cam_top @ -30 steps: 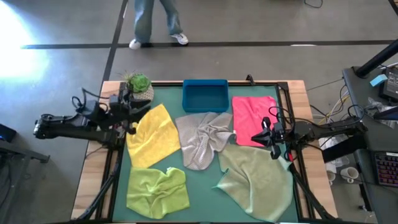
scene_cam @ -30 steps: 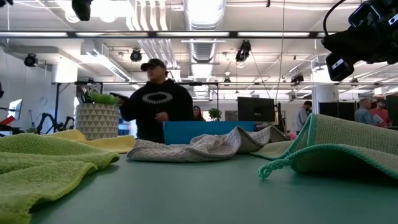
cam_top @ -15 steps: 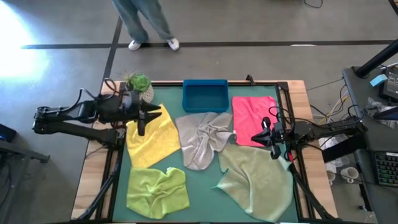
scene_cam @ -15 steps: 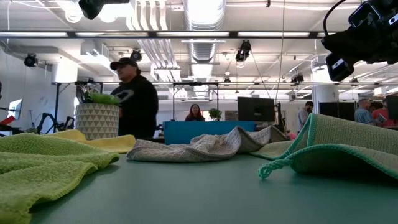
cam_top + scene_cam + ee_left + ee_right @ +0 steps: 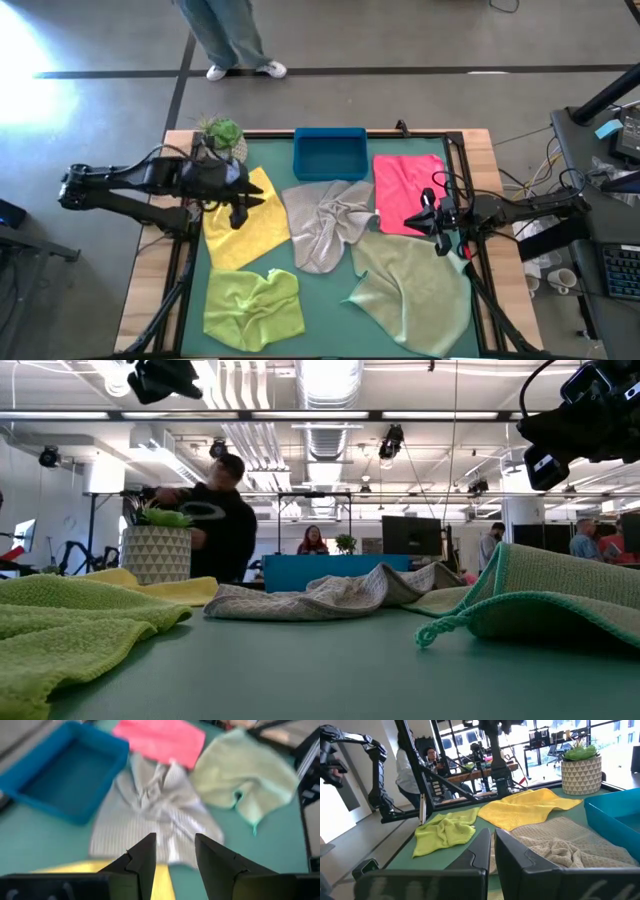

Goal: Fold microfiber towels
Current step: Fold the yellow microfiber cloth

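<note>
My left tool [image 5: 243, 204] hangs over the yellow towel [image 5: 245, 222], fingers [image 5: 145, 856] parted with a clear gap, nothing between them. My right tool [image 5: 432, 216] sits at the right edge of the hot pink towel [image 5: 405, 188], fingers pressed narrow together, holding nothing I can see.

Around the left tool: a potted plant [image 5: 224, 137] at the surface's back-left corner, just behind the arm. A blue tray [image 5: 330, 153] at back centre, near the grey towel's top edge. A person [image 5: 215, 525] stands beyond the surface [image 5: 320, 300], near the plant.

Towels: yellow lies mostly flat, left of centre. Light grey towel [image 5: 325, 225] in the middle, bunched and wrinkled. Hot pink lies flat at back right. Lime green towel [image 5: 252, 308] at front left, crumpled. Pale sage towel [image 5: 415, 290] at front right, spread out, one corner folded up, touching the grey and pink ones.
</note>
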Controlling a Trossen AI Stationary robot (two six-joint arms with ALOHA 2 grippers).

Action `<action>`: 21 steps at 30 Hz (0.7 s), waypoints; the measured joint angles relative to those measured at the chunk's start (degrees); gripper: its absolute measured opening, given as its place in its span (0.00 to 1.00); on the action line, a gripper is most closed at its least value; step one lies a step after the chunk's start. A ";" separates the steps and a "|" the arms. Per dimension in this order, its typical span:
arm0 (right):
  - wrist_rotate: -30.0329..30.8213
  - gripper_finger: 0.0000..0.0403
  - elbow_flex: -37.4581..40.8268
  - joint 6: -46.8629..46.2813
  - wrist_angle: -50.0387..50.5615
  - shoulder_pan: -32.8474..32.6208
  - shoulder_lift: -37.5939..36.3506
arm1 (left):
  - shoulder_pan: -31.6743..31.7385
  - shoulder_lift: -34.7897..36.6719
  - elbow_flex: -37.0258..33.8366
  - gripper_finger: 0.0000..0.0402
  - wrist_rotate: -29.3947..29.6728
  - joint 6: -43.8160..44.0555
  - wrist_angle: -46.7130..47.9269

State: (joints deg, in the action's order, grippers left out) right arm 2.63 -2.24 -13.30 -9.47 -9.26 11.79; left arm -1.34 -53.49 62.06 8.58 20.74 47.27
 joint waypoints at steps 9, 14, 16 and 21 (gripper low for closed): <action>0.00 0.04 0.00 -0.02 -0.02 0.00 0.00 | -4.35 -7.62 -0.17 0.30 -0.02 4.47 6.10; 0.01 0.04 -0.02 -0.01 -0.02 0.00 -0.02 | -6.85 -11.95 -0.17 0.30 -0.02 4.52 6.09; 0.00 0.04 0.00 0.00 -0.02 0.00 0.00 | -7.54 -13.57 -0.17 0.30 0.00 5.14 6.13; 0.00 0.04 -0.02 0.00 0.00 0.02 -0.02 | -8.50 -17.44 -0.19 0.30 0.05 12.05 10.44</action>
State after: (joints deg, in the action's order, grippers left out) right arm 2.63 -2.26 -13.30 -9.47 -9.23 11.78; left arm -9.85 -70.93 61.88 8.62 32.80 57.72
